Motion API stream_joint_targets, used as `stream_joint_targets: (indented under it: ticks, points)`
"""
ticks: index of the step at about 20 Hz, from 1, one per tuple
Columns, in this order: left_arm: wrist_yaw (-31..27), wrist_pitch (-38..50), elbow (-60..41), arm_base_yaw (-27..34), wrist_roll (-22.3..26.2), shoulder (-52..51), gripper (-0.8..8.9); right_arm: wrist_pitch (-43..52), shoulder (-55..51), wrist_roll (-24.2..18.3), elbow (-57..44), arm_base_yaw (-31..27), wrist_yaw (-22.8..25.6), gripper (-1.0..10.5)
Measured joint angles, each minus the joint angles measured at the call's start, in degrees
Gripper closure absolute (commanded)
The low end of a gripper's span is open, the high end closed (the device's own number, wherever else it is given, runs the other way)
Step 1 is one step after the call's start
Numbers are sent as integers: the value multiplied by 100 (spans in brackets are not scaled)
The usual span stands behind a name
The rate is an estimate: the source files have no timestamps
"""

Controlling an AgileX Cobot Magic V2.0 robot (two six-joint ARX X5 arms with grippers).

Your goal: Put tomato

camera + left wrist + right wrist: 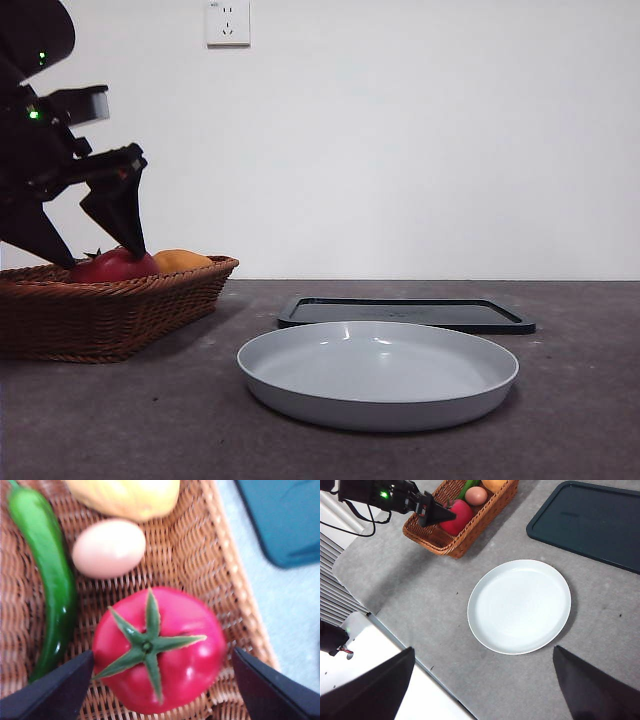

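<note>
The tomato (160, 652) lies in the wicker basket (110, 310) at the left, near a green pepper (47, 580) and a pale egg (109, 548). The left gripper (160, 685) straddles it, jaws spread. The right gripper (482, 690) hangs open high above the grey plate (520, 606).

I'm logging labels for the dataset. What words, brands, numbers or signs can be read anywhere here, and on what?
None can be read.
Wall socket: only slot holes and a tiny grey mark at its corner, too small to read.
Tomato, basket, plate, dark tray: no print visible.
Left gripper: green lights on the arm, no lettering.
</note>
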Motion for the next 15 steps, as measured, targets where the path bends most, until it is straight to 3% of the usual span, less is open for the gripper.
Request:
stream_joint_targets:
  ticks: [8, 11, 15]
  points:
    - [15, 197, 37, -2, 17, 249, 382, 0, 0, -2, 0, 0, 0, 506]
    - [22, 192, 37, -2, 20, 249, 552, -2, 0, 0, 0, 0, 0, 506]
    - [17, 122, 63, -2, 20, 197, 569, 0, 0, -2, 0, 0, 0, 506]
